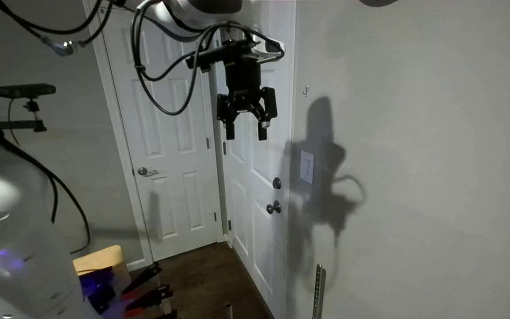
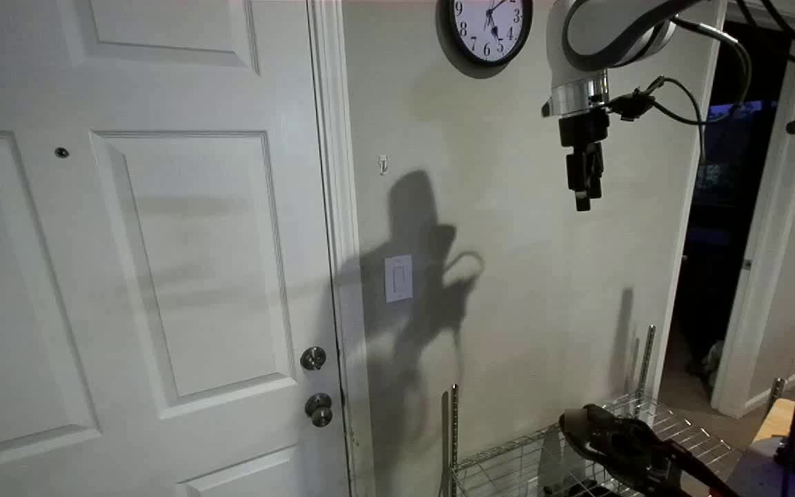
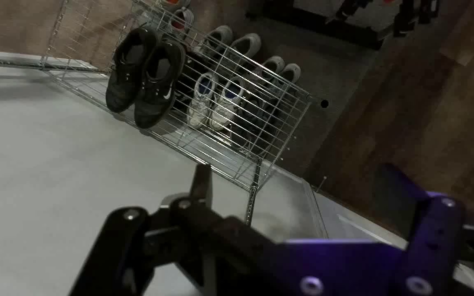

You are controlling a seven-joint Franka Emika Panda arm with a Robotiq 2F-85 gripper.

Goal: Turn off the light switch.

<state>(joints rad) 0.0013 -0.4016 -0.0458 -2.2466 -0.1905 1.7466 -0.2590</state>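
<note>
The light switch is a small white upright wall plate, seen in both exterior views (image 1: 307, 167) (image 2: 398, 278), on the grey wall just beside the door frame. The arm's dark shadow falls over and around it. My black gripper (image 1: 246, 133) points downward and is open, with its fingers apart and nothing between them. In an exterior view the gripper (image 2: 583, 197) hangs to the right of the switch and higher, well apart from it. In the wrist view the gripper's fingers (image 3: 296, 168) are spread wide over the view of the wall and floor. The switch does not show in the wrist view.
A white door (image 2: 197, 241) with a metallic knob (image 2: 319, 409) stands beside the switch. A small hook (image 2: 383, 163) is above the switch, and a clock (image 2: 491, 27) hangs higher. A wire rack (image 3: 204, 162) bearing shoes stands along the wall below.
</note>
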